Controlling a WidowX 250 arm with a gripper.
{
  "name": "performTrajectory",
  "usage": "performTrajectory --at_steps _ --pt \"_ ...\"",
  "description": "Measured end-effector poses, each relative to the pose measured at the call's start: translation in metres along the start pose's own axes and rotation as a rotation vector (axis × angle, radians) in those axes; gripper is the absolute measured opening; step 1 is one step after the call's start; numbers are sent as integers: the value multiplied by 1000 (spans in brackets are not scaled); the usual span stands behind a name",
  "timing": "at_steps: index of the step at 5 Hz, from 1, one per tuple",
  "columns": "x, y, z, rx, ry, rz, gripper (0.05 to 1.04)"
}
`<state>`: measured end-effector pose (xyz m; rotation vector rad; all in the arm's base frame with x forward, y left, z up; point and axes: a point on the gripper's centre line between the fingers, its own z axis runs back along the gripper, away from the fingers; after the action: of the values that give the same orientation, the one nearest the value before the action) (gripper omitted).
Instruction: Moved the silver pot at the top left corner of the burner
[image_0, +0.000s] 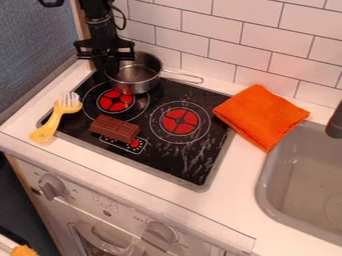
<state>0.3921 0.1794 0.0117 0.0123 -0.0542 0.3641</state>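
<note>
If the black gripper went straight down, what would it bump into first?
Probably the left rim of the silver metal pot, since the gripper hangs right there. Depth is unclear, so it might meet the black stove top beside it.

chocolate (115, 128), yellow brush (58, 114), orange cloth (261, 116)
</note>
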Motion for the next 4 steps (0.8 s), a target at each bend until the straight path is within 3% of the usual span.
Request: performTrajectory --at_steps 1,2,3,4 --pt "0 0 0 -3 0 14 535" --pt "-1 -3 1 -17 3 -5 852" --pt "-4 -3 -1 -16 3 -10 1003" --pt "-9 1 -1 1 3 7 1001"
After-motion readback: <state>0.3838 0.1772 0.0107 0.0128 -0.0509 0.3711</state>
